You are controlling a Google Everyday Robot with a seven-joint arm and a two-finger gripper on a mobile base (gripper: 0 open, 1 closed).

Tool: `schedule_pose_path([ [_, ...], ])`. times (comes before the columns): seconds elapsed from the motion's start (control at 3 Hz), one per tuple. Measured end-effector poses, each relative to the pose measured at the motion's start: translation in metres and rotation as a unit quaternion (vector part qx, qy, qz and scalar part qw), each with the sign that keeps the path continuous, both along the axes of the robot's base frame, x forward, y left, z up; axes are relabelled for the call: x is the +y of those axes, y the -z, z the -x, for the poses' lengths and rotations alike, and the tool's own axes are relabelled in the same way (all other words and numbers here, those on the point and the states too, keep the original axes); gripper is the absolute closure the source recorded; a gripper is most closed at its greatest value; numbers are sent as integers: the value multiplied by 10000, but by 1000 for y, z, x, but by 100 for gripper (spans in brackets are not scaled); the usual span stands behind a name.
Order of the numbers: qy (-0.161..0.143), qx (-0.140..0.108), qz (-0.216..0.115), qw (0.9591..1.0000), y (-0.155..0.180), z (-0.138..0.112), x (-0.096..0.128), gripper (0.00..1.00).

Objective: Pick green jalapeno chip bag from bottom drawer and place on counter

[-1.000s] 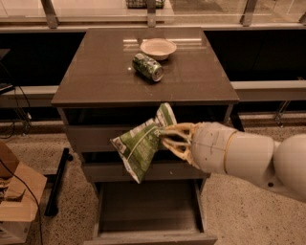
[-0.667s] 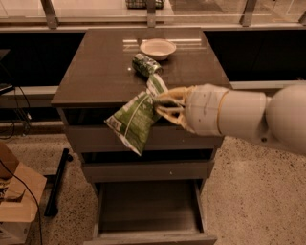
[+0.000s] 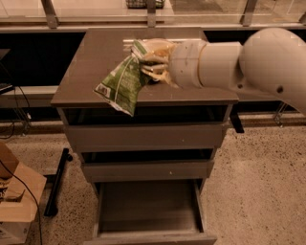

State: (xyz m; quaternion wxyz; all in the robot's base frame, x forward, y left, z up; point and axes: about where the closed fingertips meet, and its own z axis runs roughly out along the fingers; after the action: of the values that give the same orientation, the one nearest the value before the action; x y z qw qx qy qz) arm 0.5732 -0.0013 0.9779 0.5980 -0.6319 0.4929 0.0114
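Note:
My gripper (image 3: pixel 152 61) is shut on the top end of the green jalapeno chip bag (image 3: pixel 120 87) and holds it in the air over the counter (image 3: pixel 91 62), near the counter's front edge. The bag hangs down to the left, its lower corner just past the front edge. The white arm (image 3: pixel 229 62) reaches in from the right and covers the middle of the counter. The bottom drawer (image 3: pixel 148 210) is pulled out below and its inside looks bare.
Two narrower drawers (image 3: pixel 143 136) sit above the bottom one, both slightly open. A cardboard box (image 3: pixel 16 201) stands on the floor at the left, beside a black bar (image 3: pixel 57 182). A railing with metal posts (image 3: pixel 50 12) runs behind the cabinet.
The gripper has lifted the bag from in front of the drawers up over the counter. The bowl and can on the counter are now partly hidden behind the gripper and bag.

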Motion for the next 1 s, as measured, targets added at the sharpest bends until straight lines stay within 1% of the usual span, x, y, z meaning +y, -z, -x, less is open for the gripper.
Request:
schedule_pose_path([
  [0.33, -60, 43, -128, 9999, -12, -34, 20, 100],
  [1.0, 17, 379, -333, 9987, 9, -95, 51, 100],
])
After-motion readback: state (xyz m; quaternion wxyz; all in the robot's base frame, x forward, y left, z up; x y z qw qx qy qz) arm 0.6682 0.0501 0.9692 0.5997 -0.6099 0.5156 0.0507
